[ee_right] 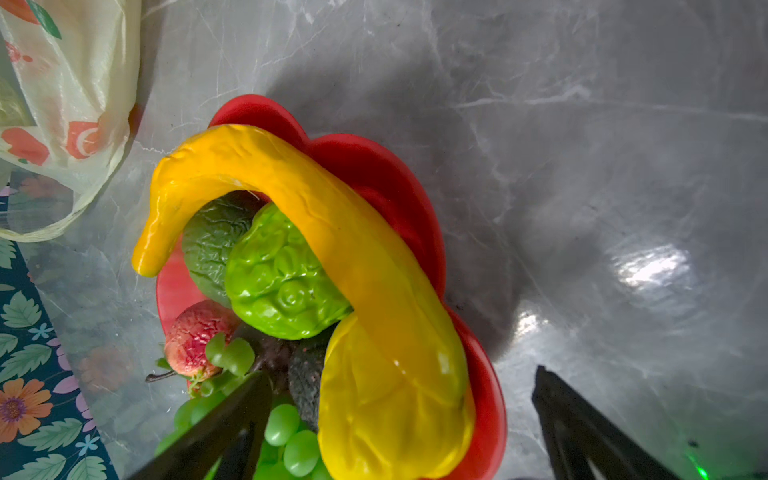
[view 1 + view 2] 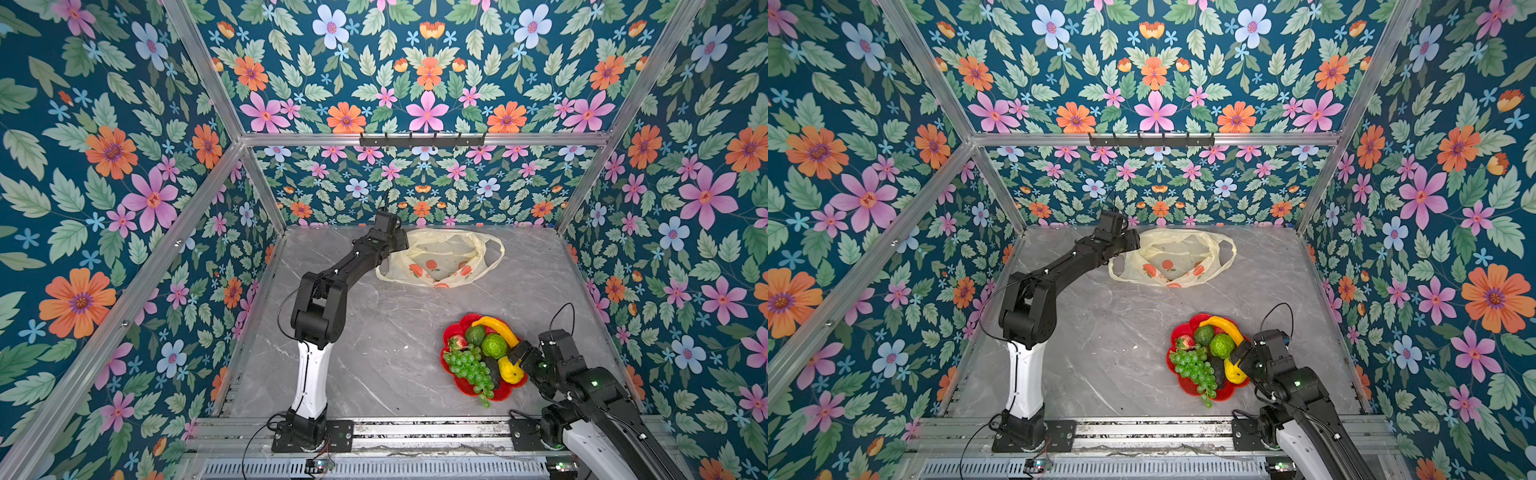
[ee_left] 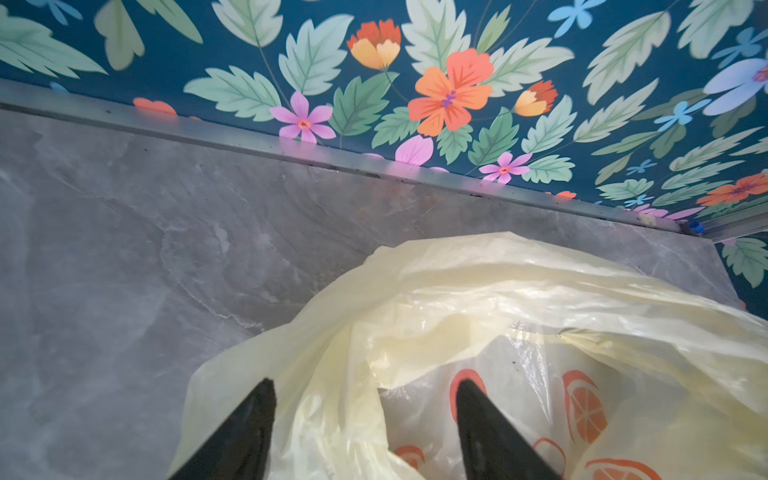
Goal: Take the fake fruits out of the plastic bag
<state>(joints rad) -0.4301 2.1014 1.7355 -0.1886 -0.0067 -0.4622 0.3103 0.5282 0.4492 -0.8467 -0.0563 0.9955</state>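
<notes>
The plastic bag (image 2: pixel 440 257) (image 2: pixel 1173 257) lies slack and open-mouthed near the back wall, and only its orange prints show inside. My left gripper (image 3: pixel 368 386) is open at the bag's left rim, with loose film (image 3: pixel 332 374) between the spread fingers. The fake fruits sit heaped on a red flower-shaped plate (image 2: pixel 467 319): banana (image 2: pixel 498 328) (image 1: pixel 291 187), grapes (image 2: pixel 467 365), lemon (image 2: pixel 510 370) (image 1: pixel 395 415), bumpy green fruit (image 1: pixel 278 278), avocado (image 1: pixel 212 241) and strawberry (image 1: pixel 195 336). My right gripper (image 2: pixel 517 357) (image 1: pixel 401 374) stands open over the plate's right side, straddling the lemon without touching it.
The grey marble tabletop (image 2: pixel 374 332) is boxed in by flowered walls and aluminium posts. A black hook rail (image 2: pixel 422 139) hangs on the back wall. Both arm bases stand on the metal rail (image 2: pixel 415 432) at the front edge.
</notes>
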